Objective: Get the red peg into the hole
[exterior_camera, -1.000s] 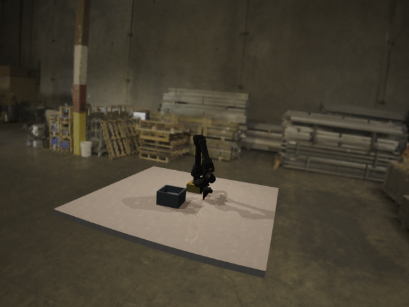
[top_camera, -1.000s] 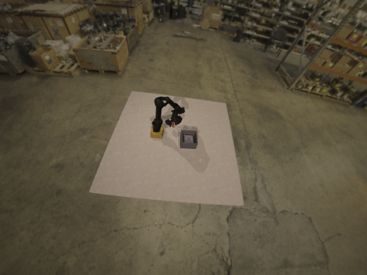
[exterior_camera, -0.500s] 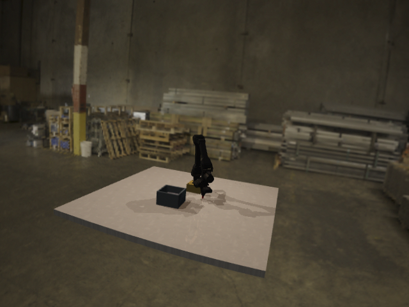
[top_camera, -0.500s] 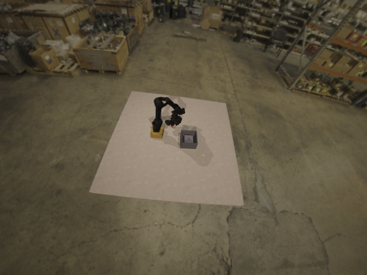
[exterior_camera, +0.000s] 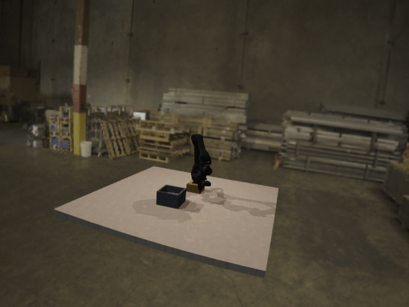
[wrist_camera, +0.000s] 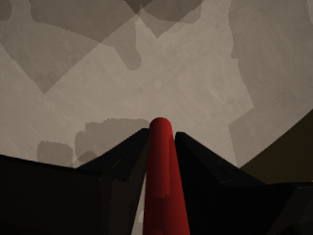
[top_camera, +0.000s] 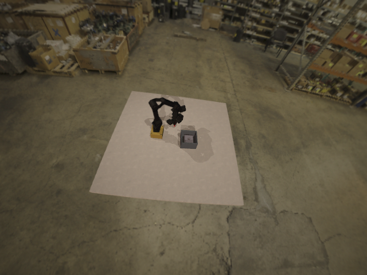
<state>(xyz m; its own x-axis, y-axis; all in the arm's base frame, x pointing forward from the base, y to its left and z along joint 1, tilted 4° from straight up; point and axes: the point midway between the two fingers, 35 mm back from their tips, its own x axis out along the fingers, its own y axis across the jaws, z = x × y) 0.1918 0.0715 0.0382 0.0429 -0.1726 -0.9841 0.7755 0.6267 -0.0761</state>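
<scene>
Gripper (top_camera: 174, 123) (exterior_camera: 199, 188) (wrist_camera: 161, 138): closed on 1 red peg, which sits between the 2 fingers.
Red peg (top_camera: 174, 125) (exterior_camera: 199, 191) (wrist_camera: 163, 166): outside the box; contact with the tabletop (top_camera: 166, 171) (exterior_camera: 211, 224) (wrist_camera: 191, 73) cannot be determined.
Open box (top_camera: 188, 145) (exterior_camera: 170, 199): on the tabletop, near the gripper, apart from it.
Plate (top_camera: 187, 139): at the box bottom.
Arm base (top_camera: 156, 135) (exterior_camera: 192, 187): yellow, on the tabletop.

Dim, brownish light; overlapping shadows fall across the pale mat (top_camera: 166, 171) (exterior_camera: 198, 231) (wrist_camera: 196, 83); the warehouse backgrounds look soft and blurred
</scene>
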